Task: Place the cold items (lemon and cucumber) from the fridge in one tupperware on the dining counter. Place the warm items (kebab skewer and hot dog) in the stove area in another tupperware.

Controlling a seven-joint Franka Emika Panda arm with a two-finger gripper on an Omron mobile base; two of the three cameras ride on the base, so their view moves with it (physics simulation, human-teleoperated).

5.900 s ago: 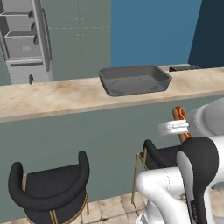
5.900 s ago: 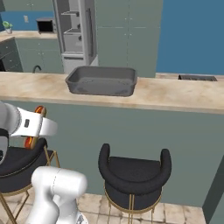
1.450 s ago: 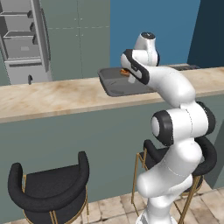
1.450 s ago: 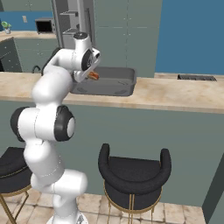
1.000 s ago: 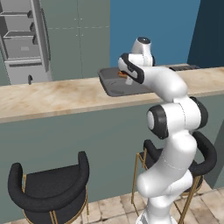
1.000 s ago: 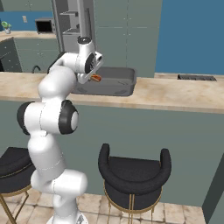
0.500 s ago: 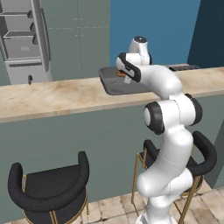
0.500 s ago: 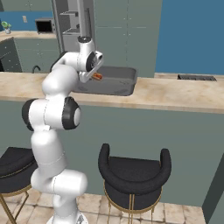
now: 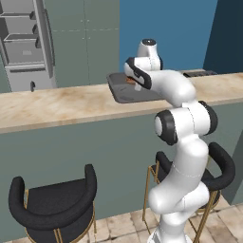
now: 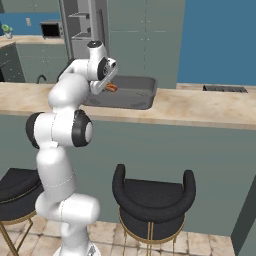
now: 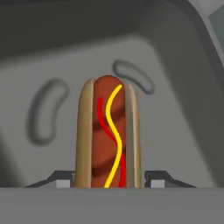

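White glossy arm, rounded bulbous segments. Dark grey-black discs capping joints. Dark band around wrist link. Small round white cap, dark top, at upper end. No cables, markings visible. Finger tips dark grey.

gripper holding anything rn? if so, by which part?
The hot dog, over the grey tupperware. The gripper flanks its near end, one fingertip at each side of the bun; it actually grips the bun.

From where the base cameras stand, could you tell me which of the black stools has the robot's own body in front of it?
In the left base view it is the right-hand stool, showing behind the white arm; the left-hand stool stands in plain sight.
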